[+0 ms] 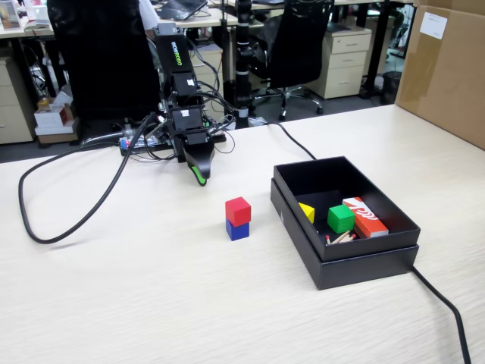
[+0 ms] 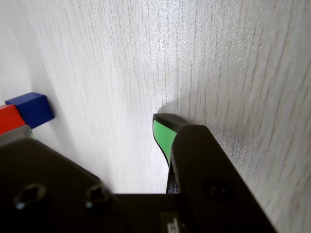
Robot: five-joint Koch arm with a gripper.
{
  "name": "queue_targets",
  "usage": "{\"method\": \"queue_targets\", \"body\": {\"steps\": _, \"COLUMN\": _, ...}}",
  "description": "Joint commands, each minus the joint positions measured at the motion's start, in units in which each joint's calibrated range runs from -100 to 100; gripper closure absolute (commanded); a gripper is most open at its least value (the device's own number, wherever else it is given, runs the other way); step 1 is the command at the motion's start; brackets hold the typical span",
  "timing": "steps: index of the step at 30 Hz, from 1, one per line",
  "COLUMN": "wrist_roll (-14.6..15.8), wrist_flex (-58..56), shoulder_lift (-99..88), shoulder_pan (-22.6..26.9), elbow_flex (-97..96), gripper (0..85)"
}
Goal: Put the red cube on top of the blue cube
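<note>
Now | end effector (image 1: 198,177) tip-down near table | red cube (image 1: 238,210) atop blue cube (image 1: 237,230)

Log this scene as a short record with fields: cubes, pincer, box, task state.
red cube: stacked on the blue cube, on the table
pincer: apart from the stack, empty, tip near the table; open or shut cannot be told
box: black, right of the stack in the fixed view; holds a green cube, yellow piece, carton
task state: looks done
</note>
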Motion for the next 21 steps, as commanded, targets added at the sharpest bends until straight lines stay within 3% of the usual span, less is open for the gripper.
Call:
{"method": "queue_targets", "body": {"steps": 1, "wrist_roll": 0.29, "wrist_flex": 8.45, "shoulder_lift": -0.14, "shoulder_pan": 0.24, "elbow_flex": -4.66, "gripper": 37.6}}
{"method": "queue_targets", "body": {"steps": 6, "wrist_roll": 0.1, "wrist_flex": 16.92, "shoulder_lift": -1.52, "shoulder_pan": 0.2, "elbow_flex": -13.45, "gripper": 37.8}}
{"method": "queue_targets", "body": {"steps": 21, "wrist_roll": 0.15, "wrist_flex": 17.09, "shoulder_lift": -2.09, "shoulder_pan": -0.2, "elbow_flex": -13.81, "gripper": 37.0}}
